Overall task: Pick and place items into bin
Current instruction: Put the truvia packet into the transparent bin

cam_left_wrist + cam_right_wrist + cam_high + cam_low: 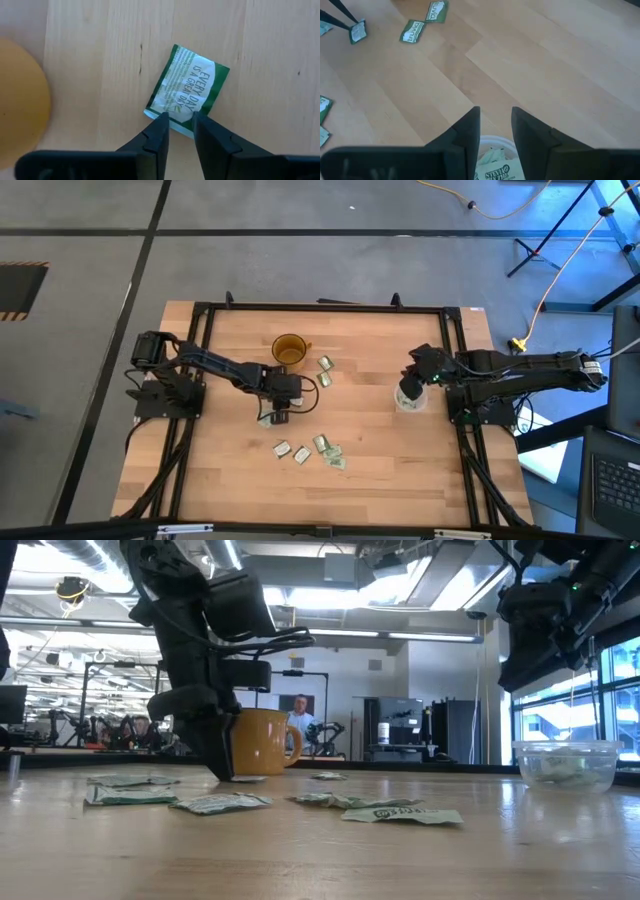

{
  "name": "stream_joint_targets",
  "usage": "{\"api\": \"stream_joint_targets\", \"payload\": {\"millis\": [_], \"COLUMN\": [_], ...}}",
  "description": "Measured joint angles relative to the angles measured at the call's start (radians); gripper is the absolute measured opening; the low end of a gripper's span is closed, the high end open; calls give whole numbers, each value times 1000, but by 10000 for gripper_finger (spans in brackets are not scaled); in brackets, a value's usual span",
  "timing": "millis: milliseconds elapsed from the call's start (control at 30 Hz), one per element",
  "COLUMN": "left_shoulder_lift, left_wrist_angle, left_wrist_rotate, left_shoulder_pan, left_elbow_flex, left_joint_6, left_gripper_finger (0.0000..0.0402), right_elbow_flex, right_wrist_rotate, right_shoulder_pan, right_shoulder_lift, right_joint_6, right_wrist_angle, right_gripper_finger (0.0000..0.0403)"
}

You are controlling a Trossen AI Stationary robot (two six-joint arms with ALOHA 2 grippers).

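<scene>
My left gripper [277, 414] [178, 125] points down at mid-table, just near of the amber cup [289, 350], closing on a green and white packet [190, 90] [268, 420]. My right gripper [407, 388] [496, 130] hangs narrowly open just above the clear bin [408, 398] [566, 762], touching nothing. The bin stands on its base at the table's right and holds packets [495, 167]. Several more packets lie flat nearer the near edge [322, 444] [220, 803], and two lie to the right of the amber cup [326, 364]. My left gripper is about to pinch the packet at one short edge [177, 126] between its two fingertips [161, 125], coming from above and pointing down. The rest of the packet stretches flat away from the fingers. Whether it lies on the wood or just clear of it, I cannot tell.
The amber cup with a handle [262, 740] stands just beyond my left gripper. A black frame [320, 307] runs around the table. Bare wood lies between the two arms [365, 415]. A person [300, 718] shows far off in the room behind.
</scene>
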Motion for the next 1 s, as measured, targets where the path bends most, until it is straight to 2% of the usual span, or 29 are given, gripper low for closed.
{"api": "stream_joint_targets", "payload": {"millis": [333,567,833,1000], "left_shoulder_lift": [1,-2,-20,-25], "left_wrist_angle": [0,-4,-29,50], "left_wrist_rotate": [6,6,-2,-53], "left_shoulder_pan": [-2,-2,-4,-9], "left_elbow_flex": [-1,1,62,107], "left_joint_6": [1,1,50,121], "left_gripper_finger": [19,4,2,2], "right_elbow_flex": [0,-1,-1,-1], "right_wrist_rotate": [0,-2,-57,-64], "right_shoulder_pan": [0,0,0,0], "right_shoulder_lift": [0,0,1,9], "right_joint_6": [0,0,-78,-74], "right_wrist_angle": [0,10,214,327], "right_gripper_finger": [115,115,115,115]}}
